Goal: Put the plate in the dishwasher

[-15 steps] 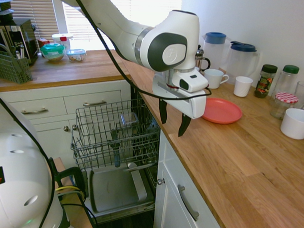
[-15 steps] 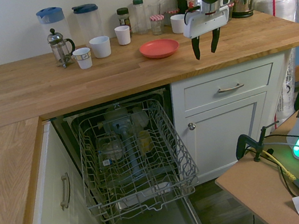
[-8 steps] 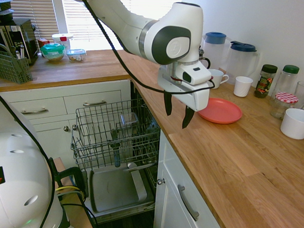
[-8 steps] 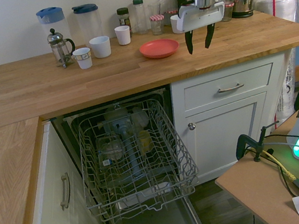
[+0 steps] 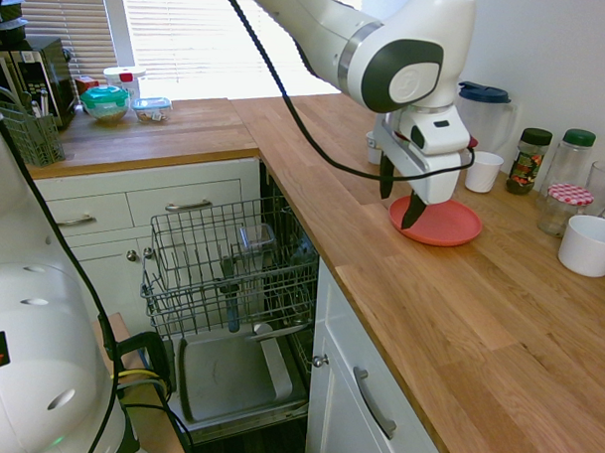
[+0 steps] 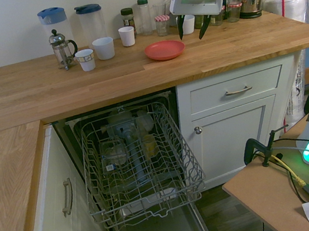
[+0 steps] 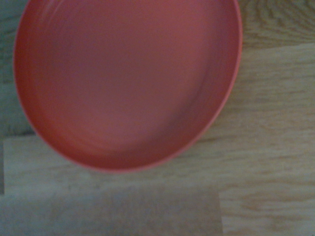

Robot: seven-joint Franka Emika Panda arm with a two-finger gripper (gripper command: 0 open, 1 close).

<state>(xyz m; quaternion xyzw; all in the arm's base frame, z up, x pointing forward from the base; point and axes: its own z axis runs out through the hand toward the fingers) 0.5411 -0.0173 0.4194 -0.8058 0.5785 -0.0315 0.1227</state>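
My end effector [image 5: 398, 198] hung with fingers apart above the round coral-red plastic plate [image 5: 444, 223], probably light, stiff, slippery, best pinched at its rim.

The coral-red plate [image 6: 164, 49] lies flat on the wooden worktop [image 6: 48, 89], nothing on it. The gripper [image 6: 192, 29] hangs above and just beside it, pointing downward, fingers spread apart and empty; whether it stands over the plate's rim cannot be judged from here. Below, the dishwasher [image 6: 132, 173] is open, its wire rack [image 6: 139, 166] pulled out and partly loaded. Mugs [image 6: 104, 48] and jugs [image 6: 54, 22] line the wall.
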